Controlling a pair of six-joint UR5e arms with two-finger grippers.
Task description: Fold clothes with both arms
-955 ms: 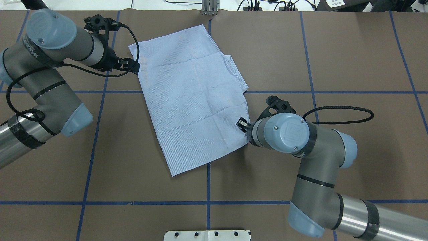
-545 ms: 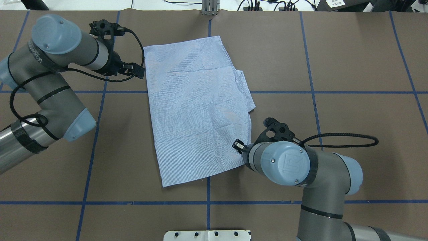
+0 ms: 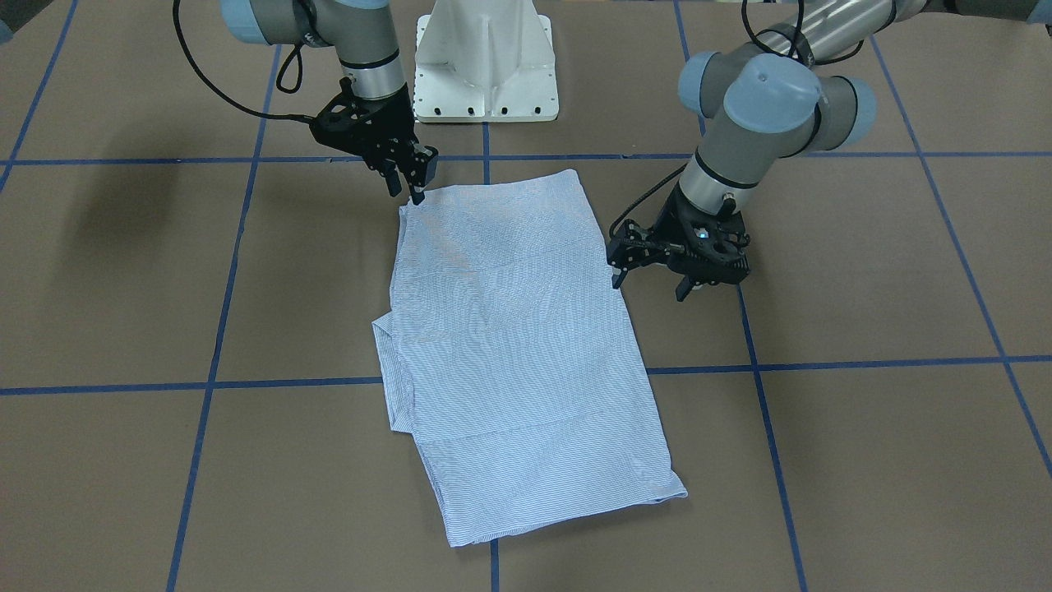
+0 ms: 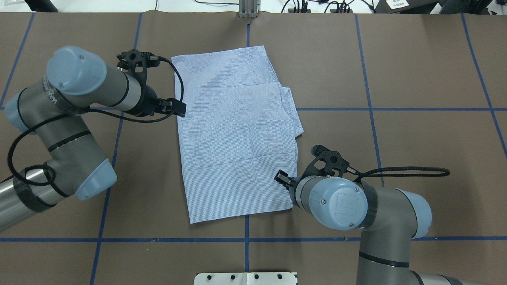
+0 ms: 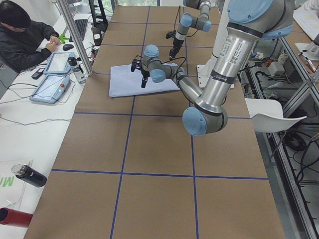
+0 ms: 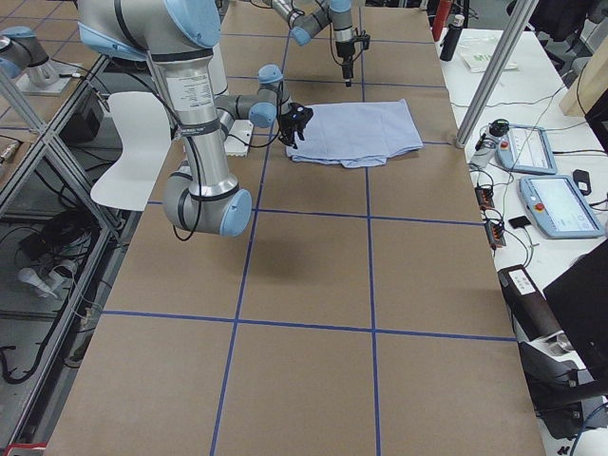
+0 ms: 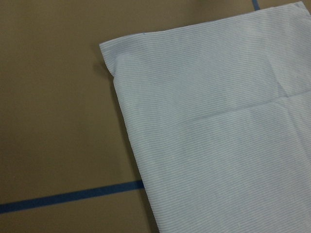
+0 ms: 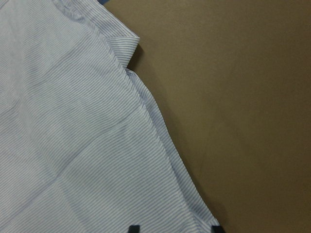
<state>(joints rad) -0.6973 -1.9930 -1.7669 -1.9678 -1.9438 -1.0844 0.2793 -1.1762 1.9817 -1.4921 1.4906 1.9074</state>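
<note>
The shirt (image 4: pixel 237 134) lies folded into a long rectangle, flat on the brown tabletop (image 4: pixel 396 59) over the middle blue tape line (image 4: pixel 246 225). A flap of cloth juts from its right edge. The left gripper (image 4: pixel 179 108) hovers just beside the left edge, fingers spread and holding nothing. The right gripper (image 4: pixel 282 177) sits over the near right corner, tips apart with the cloth's edge beneath them. The right arm (image 4: pixel 380 213) shows a "UR" emblem on its blue end cap (image 4: pixel 341 200). The lettering on the left arm (image 4: pixel 67 103) is too small to read.
</note>
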